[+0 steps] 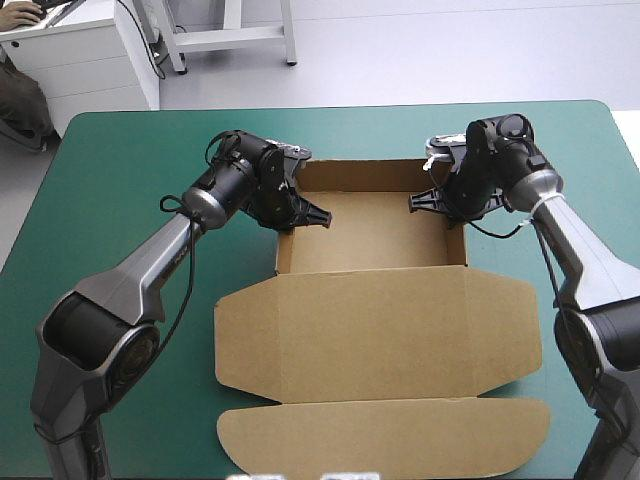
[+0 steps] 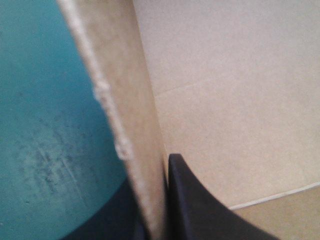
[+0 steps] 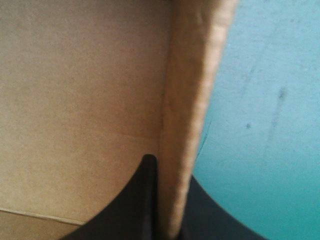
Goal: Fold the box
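The brown box [image 1: 372, 232] stands as an open tray in the middle of the table, its lid [image 1: 380, 335] lying flat toward the near edge. My left gripper [image 1: 305, 213] is shut on the box's left wall [image 2: 127, 115], one black finger inside the tray, the other outside. Over on the other side my right gripper [image 1: 432, 201] is shut on the right wall [image 3: 192, 100] in the same way. Both wrist views look down along a raised wall, with the tray floor [image 2: 235, 100] [image 3: 80, 90] on one side and the teal-green cover on the other.
The teal-green cover [image 1: 120, 200] lies bare to the left and right of the box. The lid's front flap [image 1: 385, 435] reaches close to the table's near edge. A white cabinet [image 1: 80, 50] stands beyond the table's far left corner.
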Controlling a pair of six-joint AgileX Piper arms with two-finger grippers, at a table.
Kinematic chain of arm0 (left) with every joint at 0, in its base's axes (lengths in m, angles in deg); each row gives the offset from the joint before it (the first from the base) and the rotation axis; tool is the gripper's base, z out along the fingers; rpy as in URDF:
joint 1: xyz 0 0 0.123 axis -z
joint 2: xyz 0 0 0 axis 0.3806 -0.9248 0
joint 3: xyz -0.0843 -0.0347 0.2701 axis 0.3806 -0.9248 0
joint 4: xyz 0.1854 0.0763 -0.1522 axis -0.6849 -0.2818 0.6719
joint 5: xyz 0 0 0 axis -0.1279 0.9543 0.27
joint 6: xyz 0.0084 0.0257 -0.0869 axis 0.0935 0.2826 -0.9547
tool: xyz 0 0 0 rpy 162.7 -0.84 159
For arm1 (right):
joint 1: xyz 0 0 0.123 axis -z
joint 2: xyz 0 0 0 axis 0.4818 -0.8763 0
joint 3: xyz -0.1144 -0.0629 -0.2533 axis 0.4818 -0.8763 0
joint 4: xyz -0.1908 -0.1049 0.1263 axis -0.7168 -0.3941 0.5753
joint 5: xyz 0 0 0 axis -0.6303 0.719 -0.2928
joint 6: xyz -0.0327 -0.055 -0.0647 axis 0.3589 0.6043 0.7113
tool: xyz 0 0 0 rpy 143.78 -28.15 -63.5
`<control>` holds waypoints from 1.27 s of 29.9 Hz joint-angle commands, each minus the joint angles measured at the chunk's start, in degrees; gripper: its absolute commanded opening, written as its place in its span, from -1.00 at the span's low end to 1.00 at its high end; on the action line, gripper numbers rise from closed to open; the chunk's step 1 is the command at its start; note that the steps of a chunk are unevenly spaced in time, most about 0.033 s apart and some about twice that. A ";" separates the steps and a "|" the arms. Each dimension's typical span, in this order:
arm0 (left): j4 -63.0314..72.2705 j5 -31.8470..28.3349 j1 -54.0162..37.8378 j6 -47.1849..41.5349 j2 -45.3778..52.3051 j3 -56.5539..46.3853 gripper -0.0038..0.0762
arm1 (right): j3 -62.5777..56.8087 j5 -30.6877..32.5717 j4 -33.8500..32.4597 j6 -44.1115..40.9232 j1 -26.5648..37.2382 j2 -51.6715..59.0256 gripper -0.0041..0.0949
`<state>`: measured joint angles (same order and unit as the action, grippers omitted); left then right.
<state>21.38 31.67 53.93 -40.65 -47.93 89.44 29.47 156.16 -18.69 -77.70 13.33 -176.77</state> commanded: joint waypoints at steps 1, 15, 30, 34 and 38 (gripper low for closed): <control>8.36 -3.87 -0.71 4.11 1.32 2.02 -0.87 | 1.85 0.63 7.39 3.13 -0.88 1.20 -0.95; 7.33 -0.60 -3.39 5.54 0.60 2.02 -0.15 | 1.85 -0.21 6.87 3.53 -0.88 -0.69 -0.55; 1.43 -0.08 -3.39 6.76 3.91 3.83 0.16 | 4.35 -0.78 3.42 4.24 -0.88 0.53 0.64; -6.01 1.15 -3.39 6.56 8.30 6.05 0.15 | 7.01 -1.17 -0.24 4.24 -0.31 4.04 0.63; -10.75 4.12 -3.39 8.55 14.90 5.92 -0.19 | 7.83 -0.49 -0.51 5.25 0.17 9.17 0.63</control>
<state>13.78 32.58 50.41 -33.22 -41.28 93.85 35.07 155.73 -18.51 -73.66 12.89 -174.10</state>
